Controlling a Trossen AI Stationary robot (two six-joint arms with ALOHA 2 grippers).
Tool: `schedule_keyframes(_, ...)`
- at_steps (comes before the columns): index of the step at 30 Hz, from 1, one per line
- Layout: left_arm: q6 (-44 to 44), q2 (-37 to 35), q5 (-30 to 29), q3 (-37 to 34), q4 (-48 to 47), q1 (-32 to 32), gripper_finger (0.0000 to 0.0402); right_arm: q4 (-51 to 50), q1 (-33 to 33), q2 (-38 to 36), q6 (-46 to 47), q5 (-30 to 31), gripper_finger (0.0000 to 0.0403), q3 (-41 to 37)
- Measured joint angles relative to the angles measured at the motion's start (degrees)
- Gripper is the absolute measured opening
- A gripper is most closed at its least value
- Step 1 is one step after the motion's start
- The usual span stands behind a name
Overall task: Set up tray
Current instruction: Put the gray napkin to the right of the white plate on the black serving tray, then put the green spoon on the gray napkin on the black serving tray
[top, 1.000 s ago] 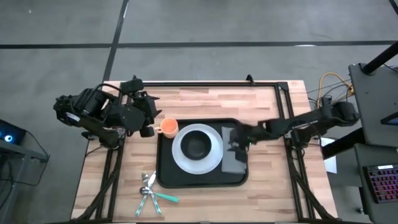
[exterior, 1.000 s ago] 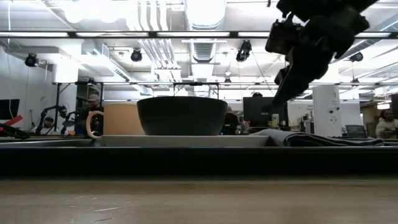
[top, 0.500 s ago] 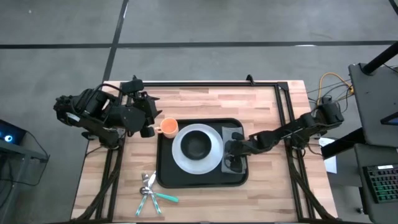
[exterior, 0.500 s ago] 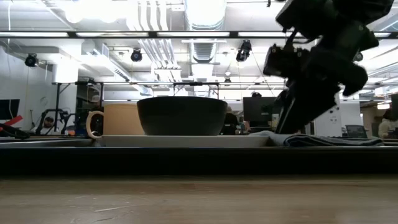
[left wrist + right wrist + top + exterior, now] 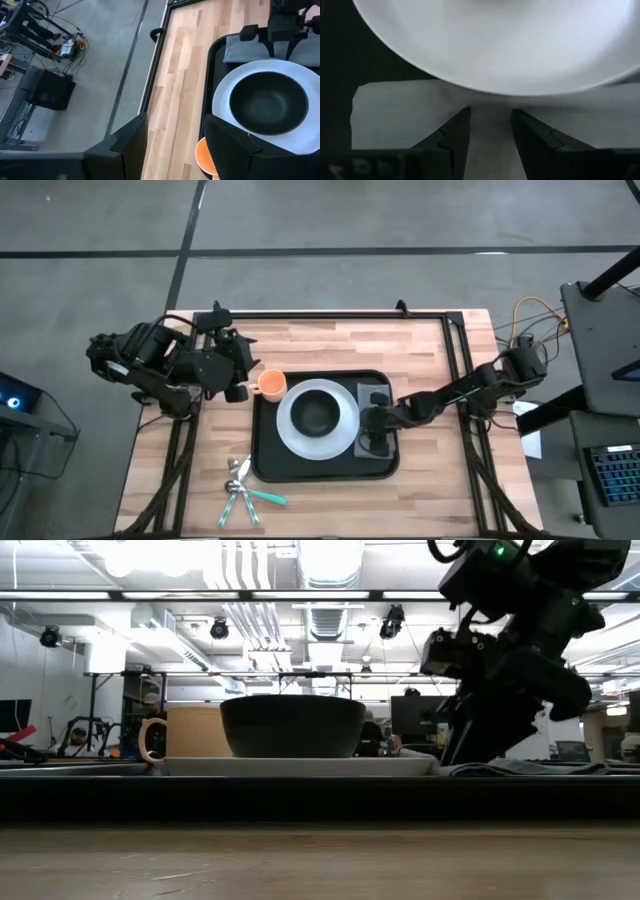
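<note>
The black tray point(image 5: 268, 465) lies mid-table and carries a white plate point(image 5: 292, 442) with a dark bowl point(image 5: 317, 416) on it. A small grey folded cloth point(image 5: 379, 394) lies flat on the tray's right part, beside the plate. My right gripper point(image 5: 371, 430) is down at the cloth, open, its fingers pointing toward the plate point(image 5: 490, 45). An orange mug point(image 5: 271, 385) stands on the tray at its far left corner. My left gripper point(image 5: 238, 383) waits open just left of the mug, apart from it. My right gripper has its open fingertips point(image 5: 455, 131) down on the top of the grey cloth point(image 5: 405, 112), near the edge that lies against the plate. It comes slanting down from the table's right side. The cloth lies flat on the tray point(image 5: 300, 795), with nothing pinched between the fingers.
Cutlery with teal handles point(image 5: 243, 485) lies on the wood near the tray's near left corner. Bare wood shows along the far side of the table point(image 5: 340, 345) and to the tray's right. A black rail point(image 5: 330, 313) runs along the far edge.
My right gripper has moved toward the table's near edge along the grey cloth and has come down, from above the cloth to its surface. During the last half second it has still been coming down. The left arm, mug, plate and bowl have kept still.
</note>
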Motion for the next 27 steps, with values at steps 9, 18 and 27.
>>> schedule_keyframes(9,-0.02,0.00,0.90,-0.14,0.00,0.00,0.0175,4.45,-0.15,3.20,-0.28,-2.24,0.0132,1.11)
schedule_keyframes(18,-0.02,0.00,0.96,-0.14,0.00,0.00,0.0175,-6.19,-0.15,-7.76,-0.67,-1.98,0.0131,0.88)
schedule_keyframes(27,-13.91,0.00,11.14,-1.94,-1.64,0.00,0.0175,-6.36,0.09,-17.93,-0.12,-1.92,0.0137,2.38)
